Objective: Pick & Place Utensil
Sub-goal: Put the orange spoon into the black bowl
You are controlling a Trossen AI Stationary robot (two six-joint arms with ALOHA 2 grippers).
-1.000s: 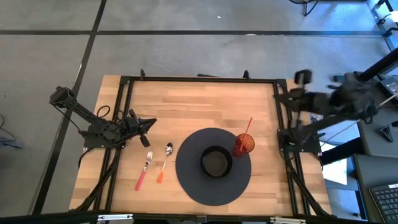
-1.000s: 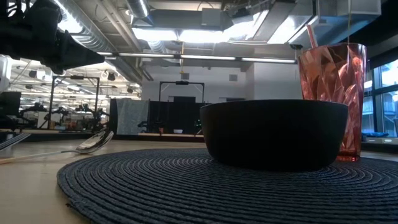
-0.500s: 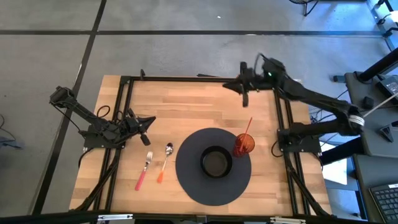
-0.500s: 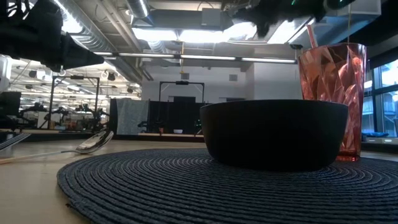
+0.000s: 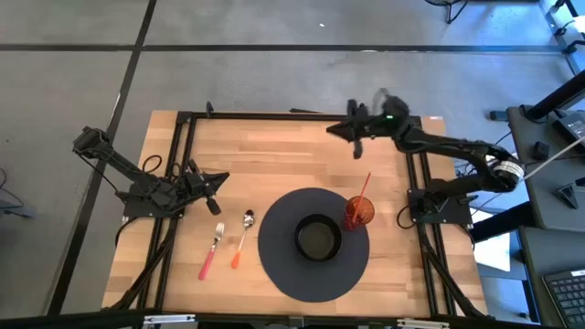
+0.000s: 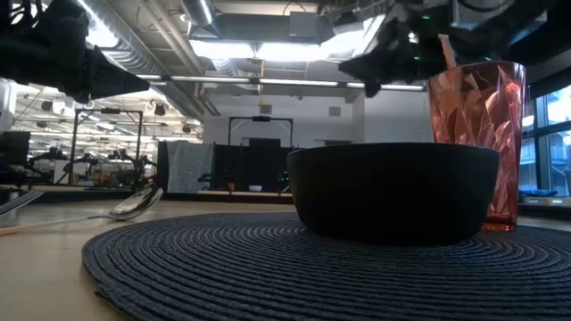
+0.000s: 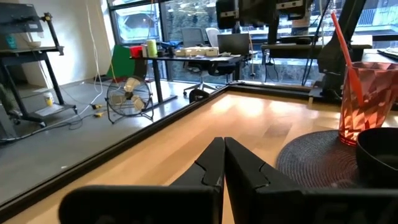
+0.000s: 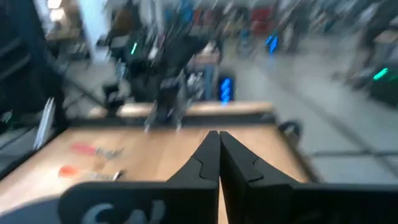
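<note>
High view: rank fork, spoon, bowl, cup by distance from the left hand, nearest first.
From the left hand, at the table's left side:
1. Fork, pink handle, just below the hand.
2. Spoon, orange handle, right of the fork.
3. Bowl, black, centre of the round mat.
4. Cup, red with a straw, at the mat's right edge.
</note>
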